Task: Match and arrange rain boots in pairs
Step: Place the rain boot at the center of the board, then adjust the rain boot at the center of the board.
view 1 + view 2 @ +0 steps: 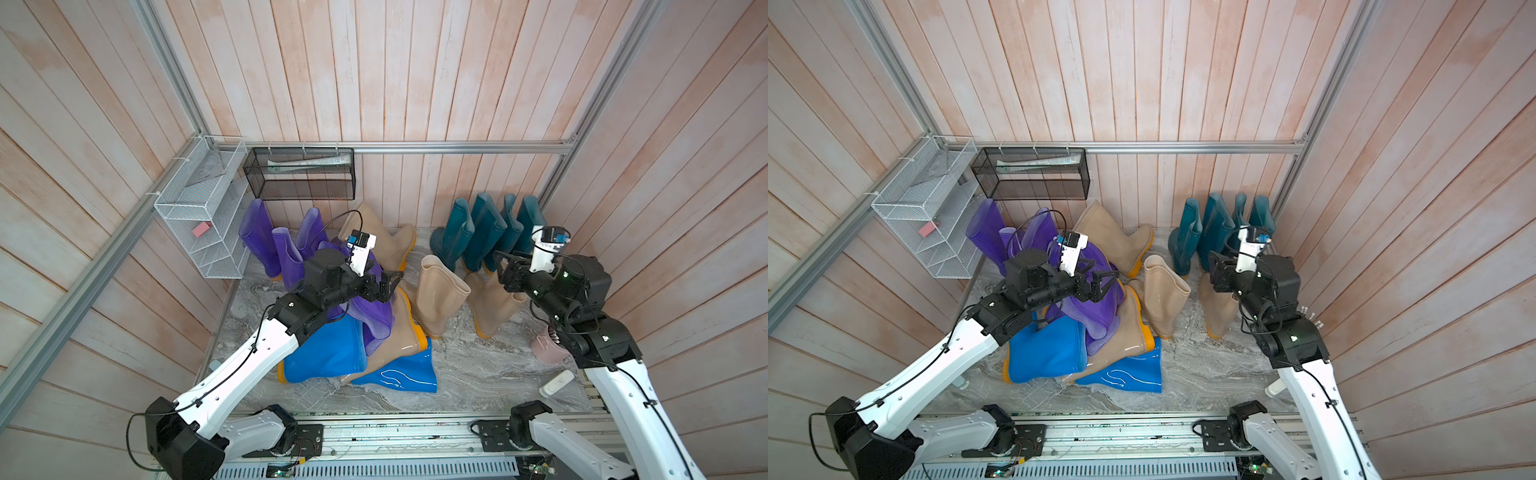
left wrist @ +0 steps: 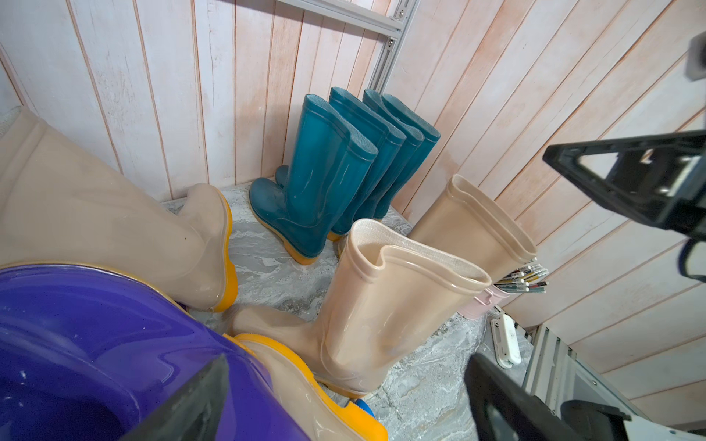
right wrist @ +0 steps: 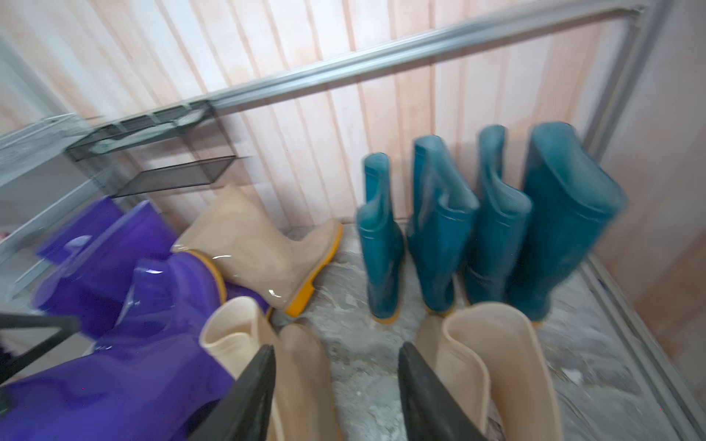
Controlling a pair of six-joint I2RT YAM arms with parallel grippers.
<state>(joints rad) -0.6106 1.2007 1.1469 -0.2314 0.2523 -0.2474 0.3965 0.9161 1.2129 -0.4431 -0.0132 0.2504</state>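
The right claw [image 3: 336, 349] hangs spread and empty, its dark fingers [image 3: 252, 397] over two glossy beige rubber boots with yellow-orange soles [image 1: 440, 295] that stand upright side by side on the grey marbled desk [image 1: 478, 374], in front of four dark teal rubber boots [image 1: 486, 237] ranged along the back wall, but that beige pair still has a gap between. The left claw [image 1: 388, 286], spread wide and empty too, hovers over the heap of translucent purple boots [image 1: 372, 316], bright blue boots [image 1: 328, 353] and a fallen beige boot [image 1: 401, 336]; next it likely must pinch one shaft rim and lift it clear without dragging its neighbours
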